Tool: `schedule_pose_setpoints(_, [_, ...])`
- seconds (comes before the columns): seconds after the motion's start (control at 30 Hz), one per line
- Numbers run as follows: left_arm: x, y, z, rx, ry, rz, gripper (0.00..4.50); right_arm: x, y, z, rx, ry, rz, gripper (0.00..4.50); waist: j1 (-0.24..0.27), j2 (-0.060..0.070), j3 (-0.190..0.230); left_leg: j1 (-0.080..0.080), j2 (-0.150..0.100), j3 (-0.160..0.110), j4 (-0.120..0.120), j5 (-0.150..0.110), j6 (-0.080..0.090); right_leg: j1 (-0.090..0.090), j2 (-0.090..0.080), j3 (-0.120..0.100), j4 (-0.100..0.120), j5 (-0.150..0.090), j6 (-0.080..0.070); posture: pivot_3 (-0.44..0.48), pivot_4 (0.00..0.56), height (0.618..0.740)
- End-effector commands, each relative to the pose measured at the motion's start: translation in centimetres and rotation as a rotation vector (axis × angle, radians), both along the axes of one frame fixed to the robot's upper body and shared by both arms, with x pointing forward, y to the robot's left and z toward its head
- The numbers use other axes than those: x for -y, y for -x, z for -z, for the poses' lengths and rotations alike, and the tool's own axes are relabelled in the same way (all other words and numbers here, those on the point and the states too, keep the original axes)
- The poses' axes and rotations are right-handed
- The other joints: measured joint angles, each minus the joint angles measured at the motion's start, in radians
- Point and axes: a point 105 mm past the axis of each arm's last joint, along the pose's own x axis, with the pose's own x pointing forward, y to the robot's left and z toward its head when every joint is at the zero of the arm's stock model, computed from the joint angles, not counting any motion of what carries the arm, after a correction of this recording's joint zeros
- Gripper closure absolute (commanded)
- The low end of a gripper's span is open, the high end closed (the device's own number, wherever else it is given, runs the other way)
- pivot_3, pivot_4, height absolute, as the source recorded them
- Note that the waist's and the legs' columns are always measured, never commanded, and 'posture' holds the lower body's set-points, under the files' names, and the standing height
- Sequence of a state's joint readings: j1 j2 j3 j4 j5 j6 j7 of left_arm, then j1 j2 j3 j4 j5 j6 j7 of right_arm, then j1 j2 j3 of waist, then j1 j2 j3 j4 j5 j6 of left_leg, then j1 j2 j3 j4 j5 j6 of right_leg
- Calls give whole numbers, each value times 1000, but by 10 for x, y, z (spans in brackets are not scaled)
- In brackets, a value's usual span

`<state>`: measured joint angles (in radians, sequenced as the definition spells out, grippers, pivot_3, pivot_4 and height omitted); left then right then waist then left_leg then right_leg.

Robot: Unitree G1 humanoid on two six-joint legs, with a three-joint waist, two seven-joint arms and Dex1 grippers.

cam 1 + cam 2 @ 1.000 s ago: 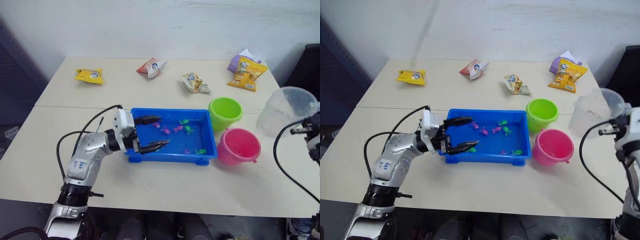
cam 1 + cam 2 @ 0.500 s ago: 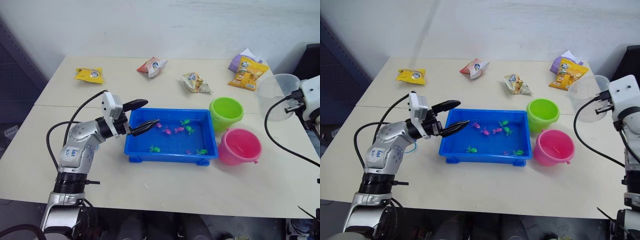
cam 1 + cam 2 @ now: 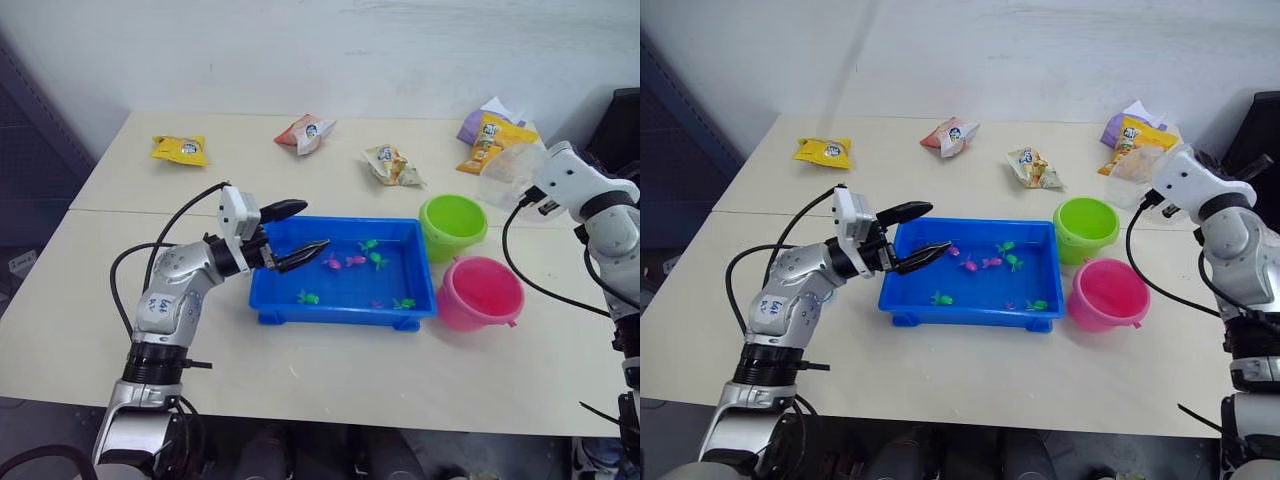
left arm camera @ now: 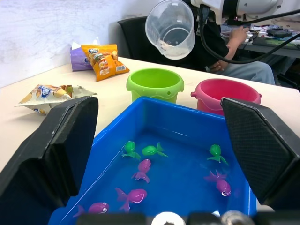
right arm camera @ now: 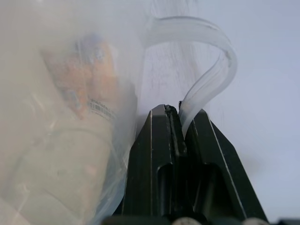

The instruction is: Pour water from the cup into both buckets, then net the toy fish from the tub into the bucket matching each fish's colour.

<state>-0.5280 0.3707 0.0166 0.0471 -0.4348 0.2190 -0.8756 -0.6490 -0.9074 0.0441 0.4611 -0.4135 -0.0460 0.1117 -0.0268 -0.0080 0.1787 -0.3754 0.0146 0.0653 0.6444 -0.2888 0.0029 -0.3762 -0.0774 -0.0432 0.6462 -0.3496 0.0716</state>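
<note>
1. The cup point(image 4: 170, 28) is clear, colourless plastic, thin-walled and smooth, with a faint sheen along its rim.
2. The tub point(image 3: 342, 311) is bright blue plastic, smooth and glossy.
3. The green bucket point(image 3: 452, 226) and the pink bucket point(image 3: 480, 292) are smooth moulded plastic with a soft shine.
4. The toy fish point(image 4: 132, 195) look like glossy plastic, pink and green.
5. The left pincer point(image 3: 297, 234) has matt black fingers point(image 4: 255, 145) with finely textured inner pads.
6. The worktop point(image 3: 330, 375) is a pale, matt, smooth board.
7. The snack packets point(image 3: 494, 145) at the far side are shiny, crinkled film.
</note>
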Motion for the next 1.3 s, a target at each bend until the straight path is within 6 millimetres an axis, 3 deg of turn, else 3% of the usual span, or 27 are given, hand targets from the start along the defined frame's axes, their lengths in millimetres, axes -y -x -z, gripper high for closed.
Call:
schedule_pose_setpoints(0.03, [2, 5, -7, 43, 2, 4, 0, -4, 4, -31, 99, 149, 0, 4342, -1, 0, 0, 0, 0, 0, 0, 0, 0, 0, 0, 0, 0, 0, 0, 0, 150, 738])
schedule_pose_setpoints(0.6, [7, 7, -4, 40, 21, -1, 0, -16, -3, -33, 166, 381, -15, 4342, -1, 0, 0, 0, 0, 0, 1, 0, 0, 0, 0, 0, 1, 0, 0, 0, 150, 738])
schedule_pose_setpoints(1.3, [8, 7, -6, 60, 30, -6, 0, -20, -1, -43, 252, 466, -41, 4342, -1, 0, 0, -1, 0, 0, 1, 0, 0, 0, 0, 0, 1, 0, 0, 0, 150, 738])
